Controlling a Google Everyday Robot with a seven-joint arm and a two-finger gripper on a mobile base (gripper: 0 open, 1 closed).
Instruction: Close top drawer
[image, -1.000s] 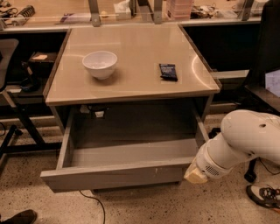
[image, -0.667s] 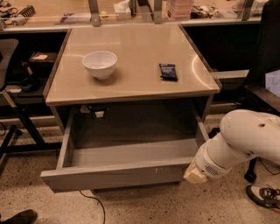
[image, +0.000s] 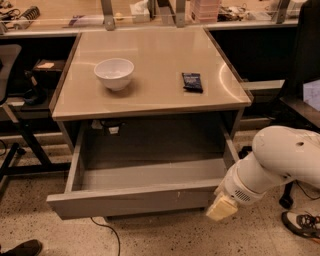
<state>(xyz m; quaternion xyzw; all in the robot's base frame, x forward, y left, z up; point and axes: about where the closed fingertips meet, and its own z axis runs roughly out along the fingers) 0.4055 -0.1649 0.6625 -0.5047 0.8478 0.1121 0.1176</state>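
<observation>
Camera view, one top drawer (image: 130, 202) out, hand (image: 221, 208) by right corner

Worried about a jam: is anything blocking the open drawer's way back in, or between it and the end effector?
Nothing visible does. The drawer looks empty inside, and the end effector sits by its front right corner with nothing between them.

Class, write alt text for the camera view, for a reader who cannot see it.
The grey top drawer stands pulled wide open, and the robot's gripper sits low by the right end of its front panel. On the tan tabletop above rest a white bowl and a dark packet.
</observation>
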